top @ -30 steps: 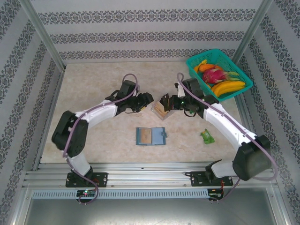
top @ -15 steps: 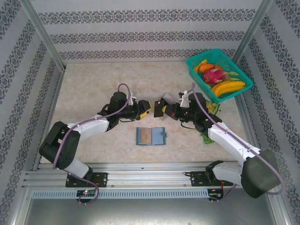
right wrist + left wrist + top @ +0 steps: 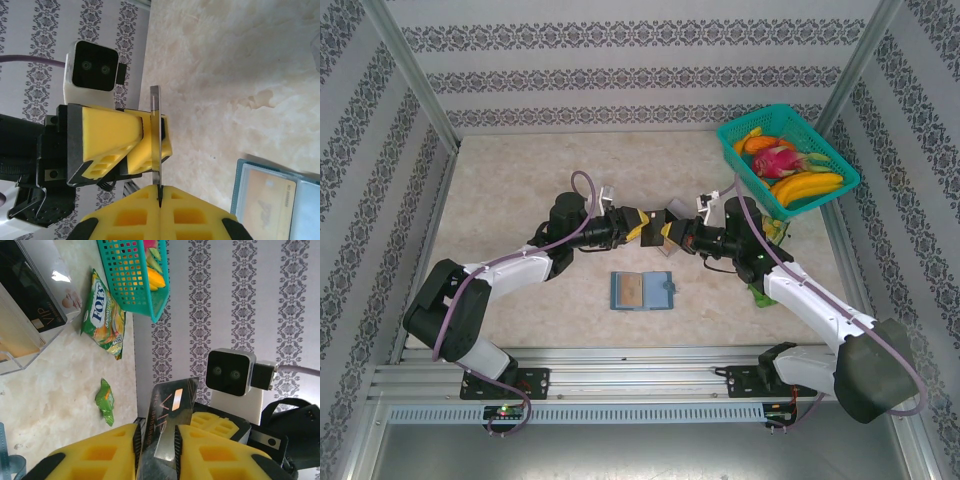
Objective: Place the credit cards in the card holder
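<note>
The surface (image 3: 520, 190) carries the card holder (image 3: 642, 290), lying open. Above and behind the card holder, right tool (image 3: 160, 192) clamps one end of one dark card (image 3: 170, 415) while left tool closes on the other. Likely light, stiff, slick: pinch its flat faces.

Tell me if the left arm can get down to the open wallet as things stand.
Probably not yet. The wallet lies uncovered nearby, but the left fingers are still closing on a black card that the right fingers pinch; the right must let go first.
</note>
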Robot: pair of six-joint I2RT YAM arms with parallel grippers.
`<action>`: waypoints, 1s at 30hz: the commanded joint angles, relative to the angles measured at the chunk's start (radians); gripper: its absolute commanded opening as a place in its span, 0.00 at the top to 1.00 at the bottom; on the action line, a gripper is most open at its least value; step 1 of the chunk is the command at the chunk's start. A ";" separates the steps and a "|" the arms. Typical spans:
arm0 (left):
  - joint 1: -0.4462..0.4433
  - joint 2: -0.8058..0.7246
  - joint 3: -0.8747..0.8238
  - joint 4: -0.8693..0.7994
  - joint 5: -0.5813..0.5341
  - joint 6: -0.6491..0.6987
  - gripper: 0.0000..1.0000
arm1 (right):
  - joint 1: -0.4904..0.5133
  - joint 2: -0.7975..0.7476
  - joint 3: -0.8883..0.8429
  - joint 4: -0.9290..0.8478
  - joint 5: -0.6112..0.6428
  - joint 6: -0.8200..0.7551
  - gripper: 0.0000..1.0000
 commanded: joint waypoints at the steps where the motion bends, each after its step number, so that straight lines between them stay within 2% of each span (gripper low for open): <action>1: -0.002 -0.027 -0.004 0.068 0.022 -0.013 0.79 | -0.016 0.012 0.000 -0.003 -0.039 0.010 1.00; 8: -0.002 -0.046 -0.006 0.034 0.018 -0.019 0.93 | -0.033 0.046 0.009 0.010 -0.071 0.032 0.97; 17: -0.002 -0.056 -0.015 -0.027 -0.006 -0.047 0.99 | -0.035 0.094 0.043 0.019 -0.097 0.034 0.96; 20: -0.002 -0.070 -0.027 -0.077 -0.020 -0.014 1.00 | -0.036 0.097 0.040 -0.001 -0.093 0.017 0.86; 22: -0.002 -0.096 -0.033 -0.209 -0.050 0.060 1.00 | -0.031 0.087 0.035 -0.086 -0.049 -0.032 0.81; 25: -0.002 -0.137 -0.077 -0.323 -0.115 0.145 1.00 | -0.002 0.067 0.015 -0.211 0.067 -0.108 0.74; 27: -0.005 -0.153 -0.116 -0.358 -0.143 0.191 1.00 | 0.036 0.067 0.000 -0.249 0.120 -0.142 0.74; 30: -0.026 -0.165 -0.185 -0.361 -0.185 0.231 1.00 | 0.114 0.084 -0.025 -0.248 0.180 -0.154 0.83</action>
